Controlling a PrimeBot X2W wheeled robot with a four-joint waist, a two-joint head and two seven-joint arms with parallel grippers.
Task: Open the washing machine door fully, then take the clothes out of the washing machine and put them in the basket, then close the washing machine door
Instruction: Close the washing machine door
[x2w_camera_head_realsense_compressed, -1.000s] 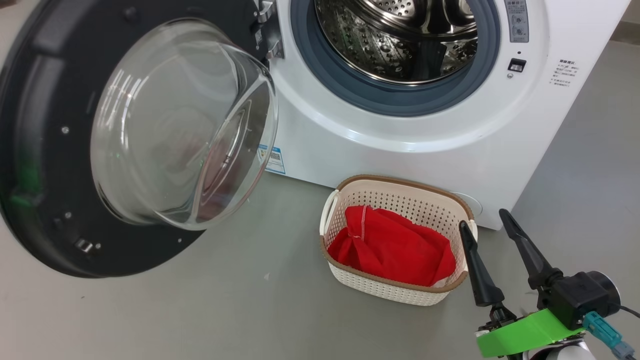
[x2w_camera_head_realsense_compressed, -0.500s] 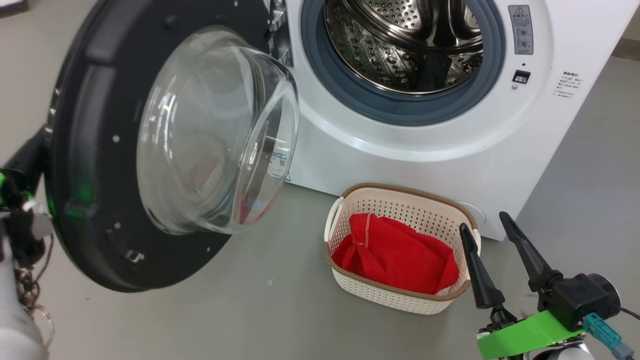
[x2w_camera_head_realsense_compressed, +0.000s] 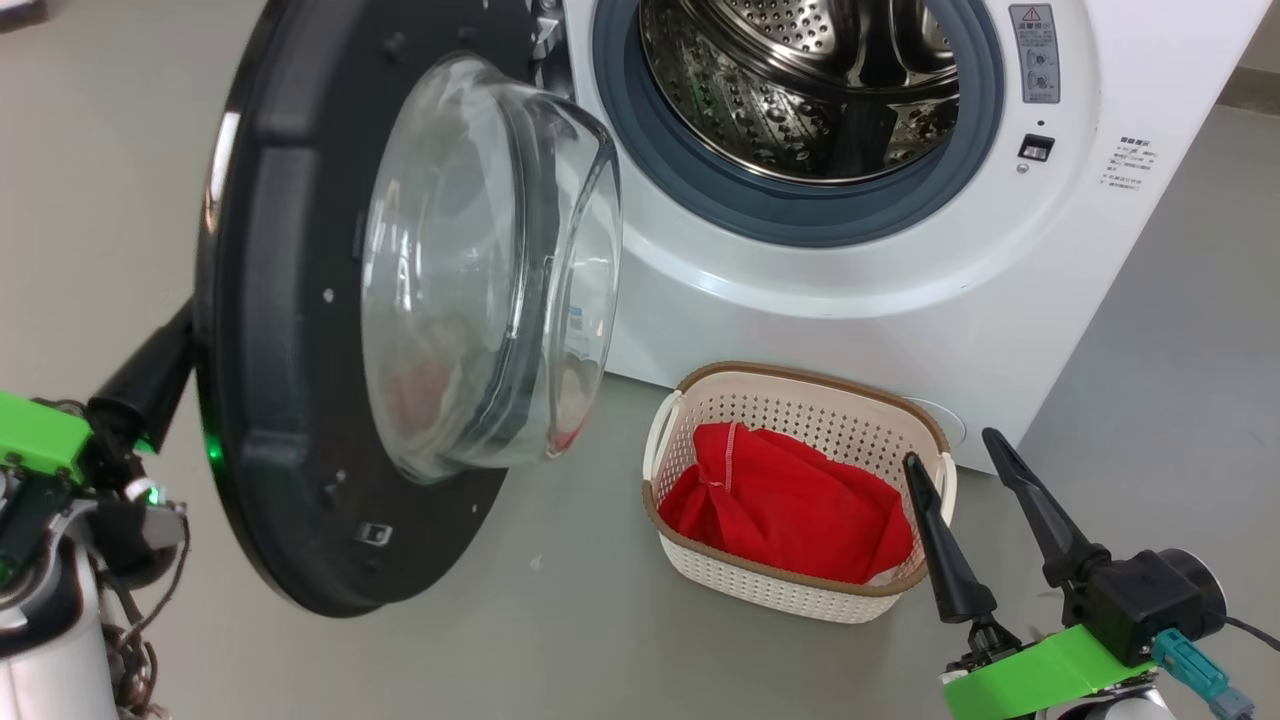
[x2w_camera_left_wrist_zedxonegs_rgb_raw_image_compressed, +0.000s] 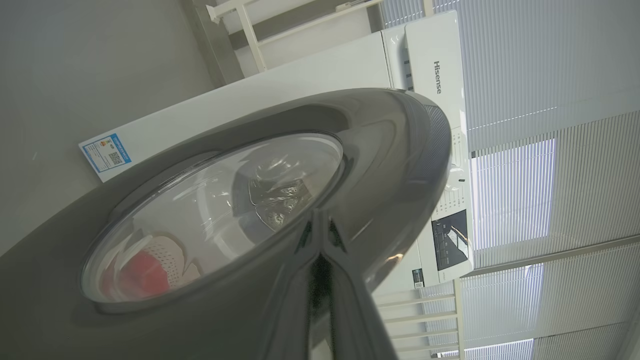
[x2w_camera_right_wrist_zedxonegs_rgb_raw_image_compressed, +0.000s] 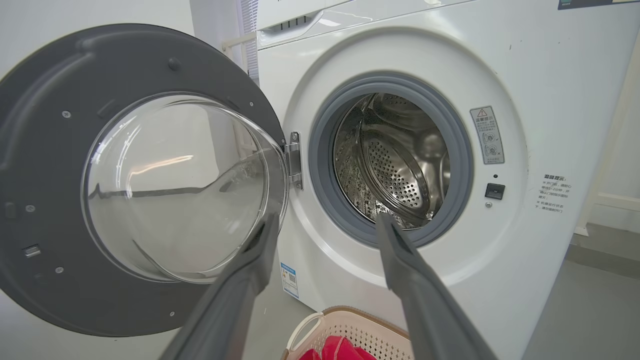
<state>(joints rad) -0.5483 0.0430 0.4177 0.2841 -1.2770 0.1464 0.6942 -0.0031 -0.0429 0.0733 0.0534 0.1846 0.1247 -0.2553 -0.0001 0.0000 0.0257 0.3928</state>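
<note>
At the far left the left gripper (x2w_camera_left_wrist_zedxonegs_rgb_raw_image_compressed: 320, 223), fingers pressed together into one blunt pusher and pinching nothing, meets the glossy outer rim of the washing machine door (x2w_camera_head_realsense_compressed: 280, 260), probably to swing it closed. The door stands about half open, its glass bowl facing the washing machine (x2w_camera_head_realsense_compressed: 800, 300), whose steel drum (x2w_camera_head_realsense_compressed: 800, 90) looks empty. On the floor (x2w_camera_head_realsense_compressed: 560, 620), just before the machine's front, stands the basket (x2w_camera_head_realsense_compressed: 790, 597) with the red clothes (x2w_camera_head_realsense_compressed: 790, 500) heaped inside, so unloading looks done. At the right the right gripper (x2w_camera_head_realsense_compressed: 950, 448) hovers beside the basket's right end, fingers spread and empty, clear of the door's path. The floor is smooth matt grey; pale slatted blinds (x2w_camera_left_wrist_zedxonegs_rgb_raw_image_compressed: 525, 75) line the room
</note>
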